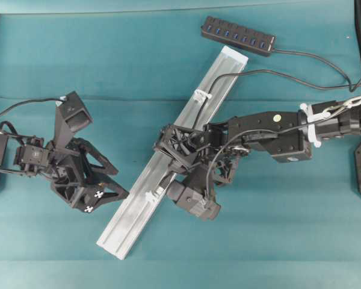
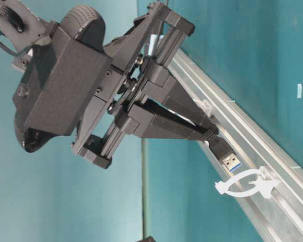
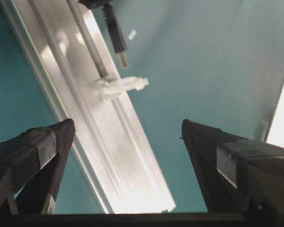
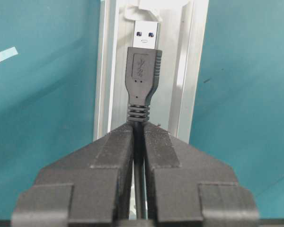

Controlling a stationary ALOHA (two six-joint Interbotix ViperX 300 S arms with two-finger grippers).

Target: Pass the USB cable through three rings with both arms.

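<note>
The right pincer (image 4: pixel 138 130) clamps the thin, limp black USB cable (image 4: pixel 143 71) just behind its stiff plug (best hold); the left pincer (image 3: pixel 128 130) stands apart.

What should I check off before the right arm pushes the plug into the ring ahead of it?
1. Right end effector shut on the USB cable just behind the plug: ok.
2. Plug lined up along the rail, metal tip pointing at the ring: ok.
3. Plug tip not yet through that ring: ok, it sits just short of it.
4. Left end effector open and near the rail's end, ready to receive: ok.
5. Cable slack back to the hub: ok, it lies loosely on the table.
6. Cable already through the ring nearest the hub: cannot tell.
</note>
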